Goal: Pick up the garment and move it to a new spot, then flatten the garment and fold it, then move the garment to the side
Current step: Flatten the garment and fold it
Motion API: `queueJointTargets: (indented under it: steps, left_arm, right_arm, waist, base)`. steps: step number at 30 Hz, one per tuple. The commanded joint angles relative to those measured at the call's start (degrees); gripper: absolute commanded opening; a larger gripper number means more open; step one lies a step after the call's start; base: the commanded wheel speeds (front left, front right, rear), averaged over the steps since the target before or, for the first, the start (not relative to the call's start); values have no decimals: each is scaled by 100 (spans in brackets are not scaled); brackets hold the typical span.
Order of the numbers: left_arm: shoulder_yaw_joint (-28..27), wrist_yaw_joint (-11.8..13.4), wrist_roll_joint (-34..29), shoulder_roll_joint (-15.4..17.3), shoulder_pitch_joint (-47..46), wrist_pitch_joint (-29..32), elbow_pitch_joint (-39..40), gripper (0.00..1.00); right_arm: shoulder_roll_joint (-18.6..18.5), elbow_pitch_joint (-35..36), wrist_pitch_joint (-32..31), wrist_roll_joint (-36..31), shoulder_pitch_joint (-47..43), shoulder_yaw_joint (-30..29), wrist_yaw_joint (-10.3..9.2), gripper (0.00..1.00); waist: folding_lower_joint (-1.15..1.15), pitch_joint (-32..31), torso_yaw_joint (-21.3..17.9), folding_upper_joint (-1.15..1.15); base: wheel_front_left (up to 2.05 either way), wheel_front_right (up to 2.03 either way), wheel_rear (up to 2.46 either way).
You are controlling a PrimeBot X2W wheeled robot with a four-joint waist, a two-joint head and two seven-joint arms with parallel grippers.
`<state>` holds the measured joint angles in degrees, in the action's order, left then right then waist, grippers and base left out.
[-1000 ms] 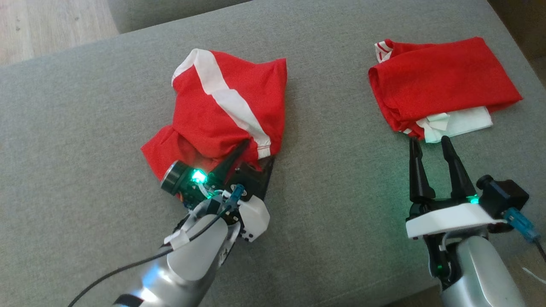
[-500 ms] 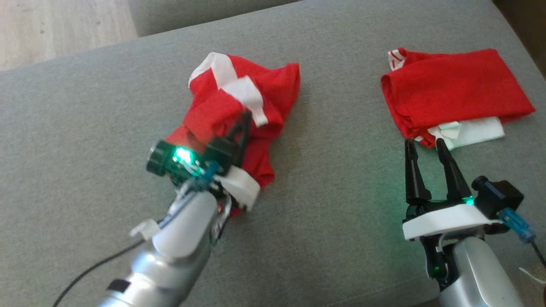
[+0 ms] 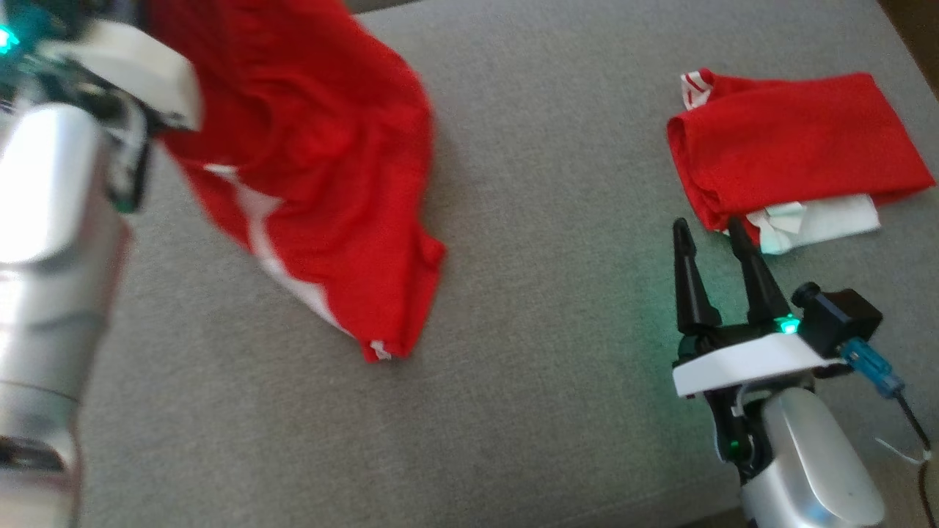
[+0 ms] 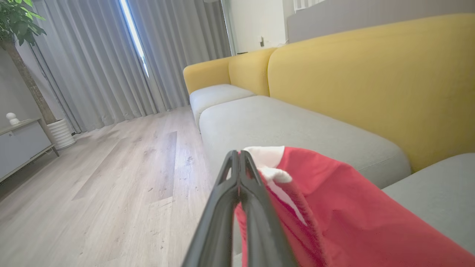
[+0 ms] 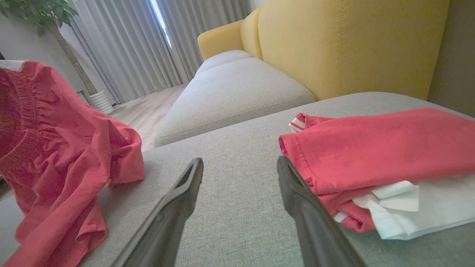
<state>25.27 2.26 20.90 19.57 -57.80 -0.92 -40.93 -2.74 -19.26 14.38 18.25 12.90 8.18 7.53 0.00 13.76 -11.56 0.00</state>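
Head view: the right gripper (image 3: 708,231) hovers low at the near right of the grey fabric sofa seat (image 3: 557,293). Its two dark fingers are spread wide with nothing between them, and its silver forearm reaches in from the seat's near edge. The fingertips point at a folded red garment (image 3: 792,139) lying on a white cloth (image 3: 829,216) at the seat's far right. One finger stands just beside the garment's near fold; whether it touches cannot be told.

Over the seat's left side, the left arm rises steeply and close to the camera. The left gripper (image 4: 239,155) has its fingers pressed together on the white-trimmed edge of the red garment with a white stripe (image 3: 315,169), held high. The cloth hangs from that grip in loose folds, and its lower hem appears to reach the seat.

Beyond the seat, the left wrist view shows a yellow upholstered backrest (image 4: 371,85), pale wooden floor (image 4: 111,185) and grey curtains (image 4: 92,55).
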Motion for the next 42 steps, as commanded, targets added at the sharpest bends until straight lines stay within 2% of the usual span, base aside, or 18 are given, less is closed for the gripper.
queueJointTargets:
  steps: [1,6,7,8,14,20,26,30,33,38,42]
  left_arm:
    - [-186,-56,-45,374,-384,134,-11,0]
    - [-136,-141,-174,756,-834,484,-674,0]
    - [-126,-121,-211,828,-899,526,-807,45]
    - [-122,-77,-252,907,-961,542,-942,100]
    - [-197,139,-308,1222,-1115,280,-1597,100]
    - [-239,16,-174,1016,-986,-482,-1688,100]
    - [-265,-279,55,629,-511,-1241,-1507,100]
    - [-329,-469,250,332,97,-1384,-1018,100]
    - [-391,-502,325,163,748,-1403,-388,100]
    - [-523,-312,298,-95,2128,-1406,942,100]
    - [-606,-29,216,-311,3217,-1407,1829,100]
  right_arm:
    - [-14,183,62,66,173,192,-4,100]
    - [-14,228,62,152,304,374,-4,100]
    - [-14,239,62,162,333,409,-4,100]
    - [-14,253,62,170,362,435,-4,100]
    - [-14,323,62,190,459,551,-4,100]
    - [-14,403,62,98,451,475,-4,100]
    - [-14,478,62,-92,411,332,-4,100]
    - [-14,453,62,-203,296,240,-4,100]
    - [-14,400,62,-259,180,222,-4,100]
    - [-14,318,62,-315,-34,129,-4,100]
    - [-14,220,62,-351,-159,139,-4,100]
  waist:
    - [0,143,-110,0]
    - [0,425,-260,0]
    - [0,478,-282,0]
    - [0,526,-299,0]
    - [0,654,-294,0]
    - [0,531,-49,0]
    - [0,173,385,0]
    - [0,-120,740,0]
    - [0,-353,984,0]
    - [0,-655,1347,0]
    - [0,-786,1506,0]
  base:
    - [0,0,0]
    - [0,0,0]
    - [0,0,0]
    - [0,0,0]
    - [0,0,0]
    - [0,0,0]
    - [0,0,0]
    - [0,0,0]
    - [0,0,0]
    - [0,0,0]
    - [0,0,0]
